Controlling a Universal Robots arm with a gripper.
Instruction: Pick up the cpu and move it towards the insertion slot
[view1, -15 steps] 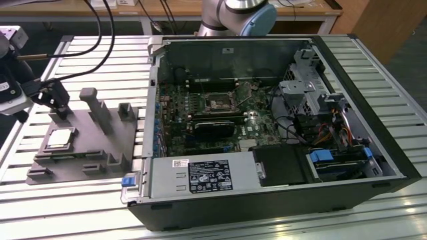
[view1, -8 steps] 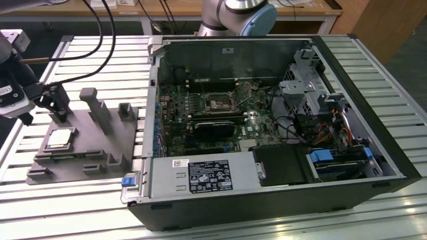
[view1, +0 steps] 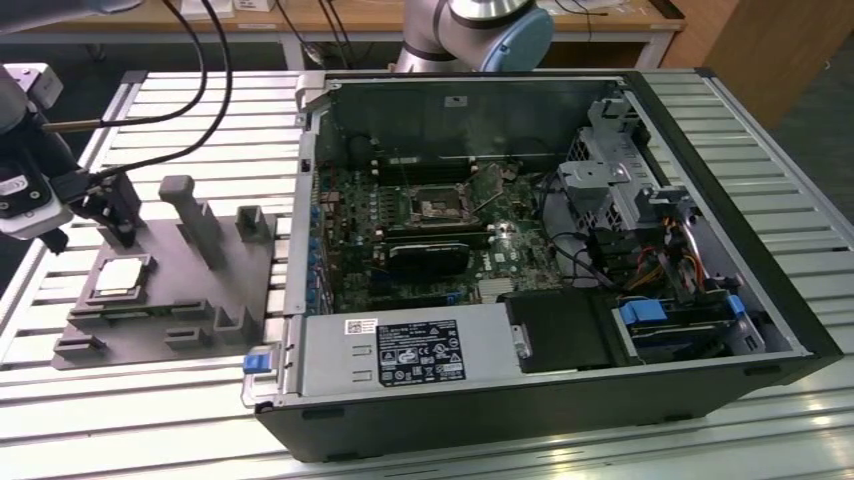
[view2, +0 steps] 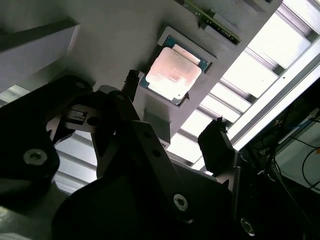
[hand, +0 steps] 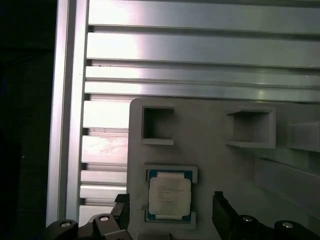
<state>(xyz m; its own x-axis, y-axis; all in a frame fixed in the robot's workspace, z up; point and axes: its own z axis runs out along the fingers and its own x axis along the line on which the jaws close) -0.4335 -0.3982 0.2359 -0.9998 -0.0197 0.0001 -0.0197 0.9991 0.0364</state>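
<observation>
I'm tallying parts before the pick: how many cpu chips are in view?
1. The cpu lies in a recess of the grey fixture, at the exterior view's left, seen between the fingers of the open gripper in the first wrist view. Others may hide inside the computer case.

Even overhead light fills the exterior view. In the second wrist view the table (view2: 260, 70) beyond my claw (view2: 173, 107) blows out white. The claw itself is a dark silhouette, and the chip (view2: 173, 73) just ahead of it carries pinkish glare. The first wrist view looks dimmer.
</observation>
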